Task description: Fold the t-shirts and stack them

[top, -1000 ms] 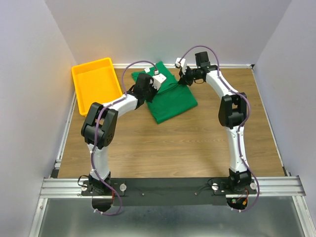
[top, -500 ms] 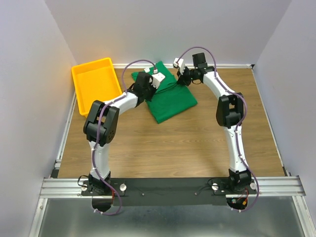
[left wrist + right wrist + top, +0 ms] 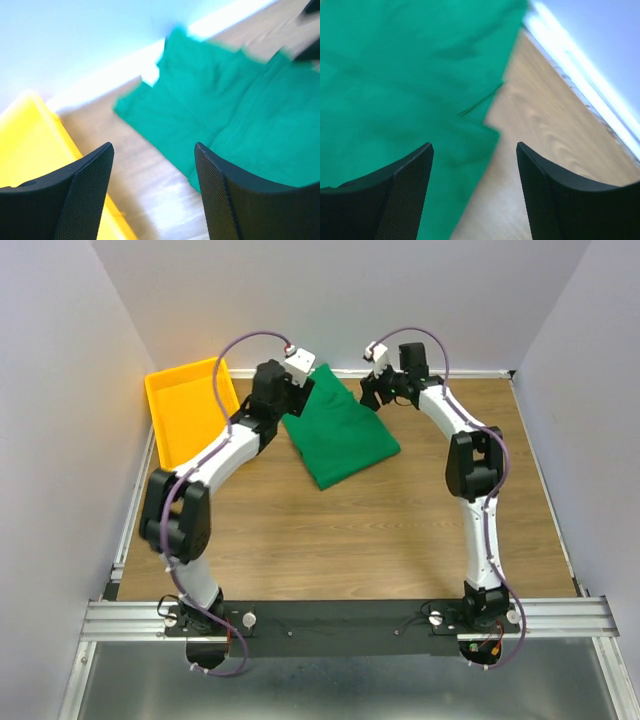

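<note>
Left claw and right claw newly spread, up off the rumpled, folded green cloth t-shirt.

T-shirt: plain solid green, no print. Tray: bright yellow-orange; table: light brown wood grain. Arms: white and black, with purple cables; finger pads black with a fine mesh pattern.

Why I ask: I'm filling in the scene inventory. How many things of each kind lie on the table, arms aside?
Green t-shirt: 1
Yellow tray: 1
Total: 2
</note>
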`<action>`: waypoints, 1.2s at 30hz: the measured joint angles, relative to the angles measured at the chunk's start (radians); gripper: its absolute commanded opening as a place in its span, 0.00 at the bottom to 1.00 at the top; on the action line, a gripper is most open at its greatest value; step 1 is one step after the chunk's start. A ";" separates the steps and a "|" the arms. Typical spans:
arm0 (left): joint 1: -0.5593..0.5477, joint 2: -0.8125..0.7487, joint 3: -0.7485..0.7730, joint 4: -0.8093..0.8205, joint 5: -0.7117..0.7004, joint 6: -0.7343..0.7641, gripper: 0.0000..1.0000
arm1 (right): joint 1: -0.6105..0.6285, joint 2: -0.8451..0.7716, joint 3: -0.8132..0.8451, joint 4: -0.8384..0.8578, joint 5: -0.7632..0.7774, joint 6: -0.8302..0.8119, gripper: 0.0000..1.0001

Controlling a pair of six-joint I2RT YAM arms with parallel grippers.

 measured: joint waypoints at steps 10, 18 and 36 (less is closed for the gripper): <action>-0.265 -0.262 -0.243 -0.105 0.229 0.218 0.70 | -0.160 -0.171 -0.103 -0.626 -0.359 -0.967 0.79; -0.380 -0.147 -0.361 -0.185 0.223 0.211 0.68 | -0.137 -0.166 -0.209 -0.809 -0.316 -1.204 0.79; -0.377 0.119 -0.220 -0.187 -0.055 0.149 0.38 | -0.134 -0.211 -0.325 -0.796 -0.327 -1.215 0.80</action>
